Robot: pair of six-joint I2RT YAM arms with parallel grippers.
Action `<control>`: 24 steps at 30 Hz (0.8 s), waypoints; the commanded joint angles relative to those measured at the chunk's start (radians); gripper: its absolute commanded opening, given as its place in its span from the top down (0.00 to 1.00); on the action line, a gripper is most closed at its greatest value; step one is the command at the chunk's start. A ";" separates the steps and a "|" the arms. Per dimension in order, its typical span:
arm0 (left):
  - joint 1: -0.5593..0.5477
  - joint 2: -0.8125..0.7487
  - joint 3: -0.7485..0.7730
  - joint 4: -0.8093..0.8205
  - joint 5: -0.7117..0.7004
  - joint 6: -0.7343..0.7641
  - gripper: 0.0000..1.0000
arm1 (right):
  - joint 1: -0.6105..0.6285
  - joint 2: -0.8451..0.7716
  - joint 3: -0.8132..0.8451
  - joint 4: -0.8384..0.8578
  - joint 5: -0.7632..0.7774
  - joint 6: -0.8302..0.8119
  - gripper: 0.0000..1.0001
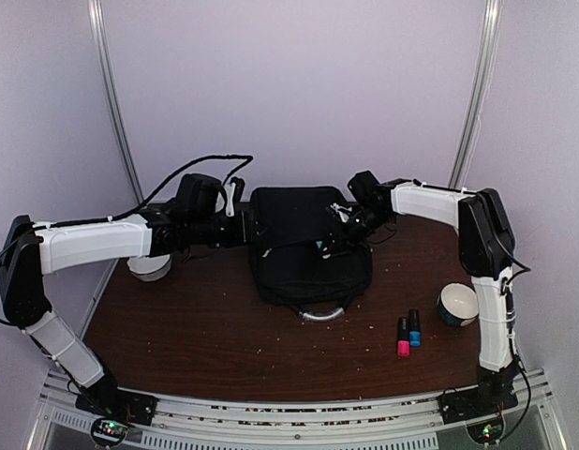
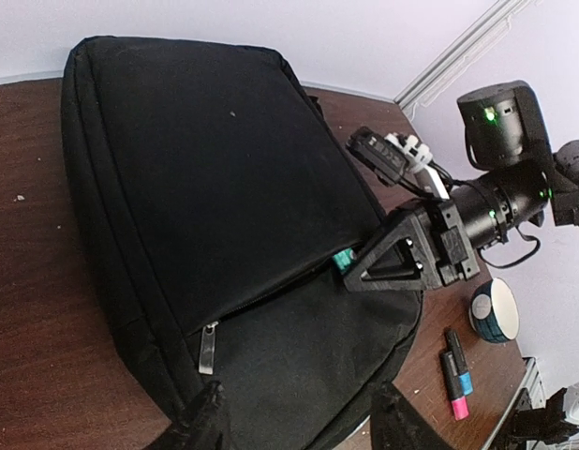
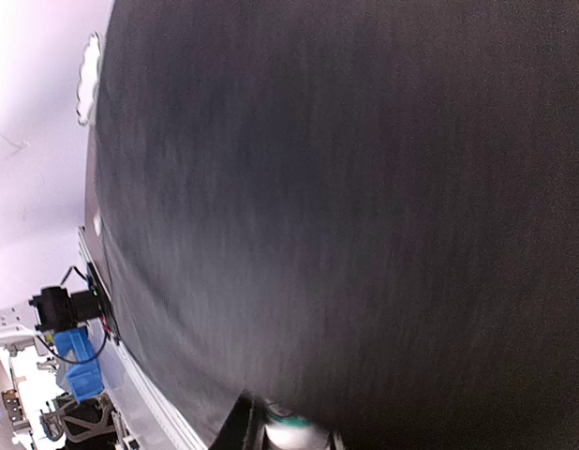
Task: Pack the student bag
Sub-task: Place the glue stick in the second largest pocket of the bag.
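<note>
The student bag (image 1: pixel 304 246) lies flat in the middle of the table, black, with its grey handle (image 1: pixel 319 314) toward me. My right gripper (image 2: pixel 357 270) is at the open slit of the bag's front pocket, shut on a green-capped marker (image 2: pixel 343 260) whose tip sits at the slit. In the right wrist view the bag (image 3: pixel 346 187) fills the frame, and the marker (image 3: pixel 294 433) shows between the fingers at the bottom edge. My left gripper (image 2: pixel 299 424) stands open at the bag's left edge, its fingertips (image 2: pixel 200 417) spread over the black fabric. The zipper pull (image 2: pixel 208 348) hangs at the slit's end.
A pink marker (image 1: pixel 403 336) and a blue marker (image 1: pixel 414 328) lie side by side on the brown table, right of the bag. A blue-and-white bowl (image 1: pixel 457 304) stands by the right arm. A white bowl (image 1: pixel 149 267) sits under the left arm.
</note>
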 commanded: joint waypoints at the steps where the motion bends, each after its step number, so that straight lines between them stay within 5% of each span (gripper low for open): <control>1: 0.005 -0.012 0.038 0.015 0.011 0.002 0.47 | -0.013 0.068 0.112 0.012 -0.013 -0.006 0.75; 6: 0.006 -0.010 0.053 -0.017 0.007 0.018 0.48 | -0.015 0.014 0.036 0.020 -0.029 -0.009 0.49; 10: 0.006 -0.009 0.051 -0.016 0.009 0.020 0.48 | -0.027 -0.046 -0.018 -0.038 -0.004 -0.082 0.41; 19: 0.006 -0.009 0.048 -0.029 0.011 0.034 0.48 | -0.033 -0.195 -0.066 -0.177 0.001 -0.310 0.37; 24: 0.006 -0.021 0.040 -0.045 -0.004 0.053 0.48 | -0.033 -0.146 0.133 -0.449 0.032 -0.664 0.43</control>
